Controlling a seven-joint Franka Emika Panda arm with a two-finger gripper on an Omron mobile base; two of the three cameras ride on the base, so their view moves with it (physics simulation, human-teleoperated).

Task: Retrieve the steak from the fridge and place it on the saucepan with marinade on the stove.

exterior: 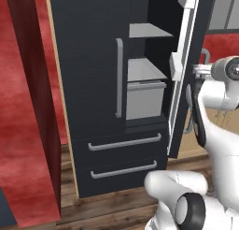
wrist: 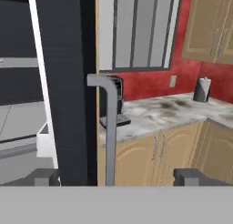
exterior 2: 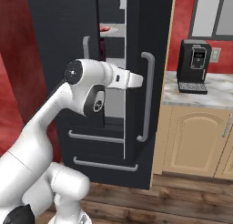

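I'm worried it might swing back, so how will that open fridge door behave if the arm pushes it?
The fridge door is tall and slab-like, so probably stiff and fairly heavy. It stands part open on its hinges, so a push should swing it, not tip it. Its bar handle looks smooth, perhaps slippery.

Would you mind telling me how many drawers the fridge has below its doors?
2: the upper drawer sits directly under the doors of the fridge, and the lower drawer sits beneath it, just above the floor.

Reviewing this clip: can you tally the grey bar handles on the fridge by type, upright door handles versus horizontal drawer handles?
Upright door handles: 2, on the closed left door and on the open right door
Horizontal drawer handles: 2, upper drawer and lower drawer
Total: 4 on the fridge
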